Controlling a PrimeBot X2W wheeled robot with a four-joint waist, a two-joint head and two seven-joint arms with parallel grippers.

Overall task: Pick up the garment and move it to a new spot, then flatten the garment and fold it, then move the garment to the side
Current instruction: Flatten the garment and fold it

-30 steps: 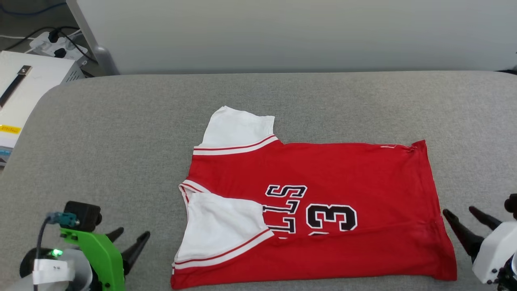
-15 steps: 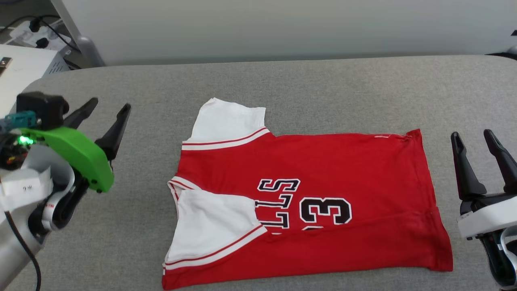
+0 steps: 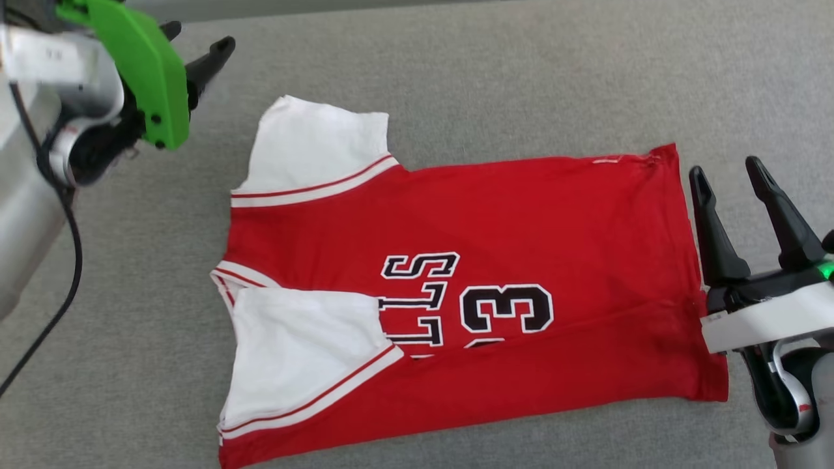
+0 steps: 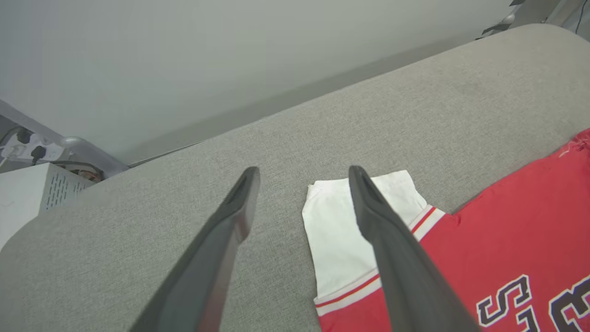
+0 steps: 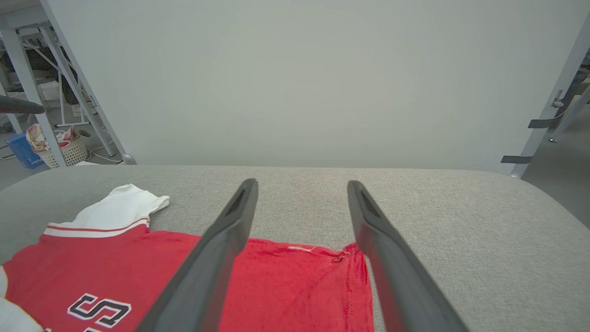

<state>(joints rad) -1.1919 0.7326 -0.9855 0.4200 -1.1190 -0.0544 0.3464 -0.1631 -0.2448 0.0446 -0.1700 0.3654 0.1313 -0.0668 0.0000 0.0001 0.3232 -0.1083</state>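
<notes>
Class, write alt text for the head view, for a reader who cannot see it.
A red T-shirt with white sleeves and a black number 3 lies spread sideways on a grey padded surface, its near sleeve folded over the front. The open left pincer is by the far sleeve, the open right pincer by the hem.

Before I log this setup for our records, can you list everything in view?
garment: one, red with white sleeves, flat on the table, near sleeve folded in
table: one, grey fabric top, under the garment
wall panel: one, pale grey, behind the table
basket: one, white, on the floor past the table
power strip: one, white, beyond the table's corner
left gripper: one, dark fingers, open, near the far sleeve
right gripper: one, dark fingers, open, by the hem
</notes>
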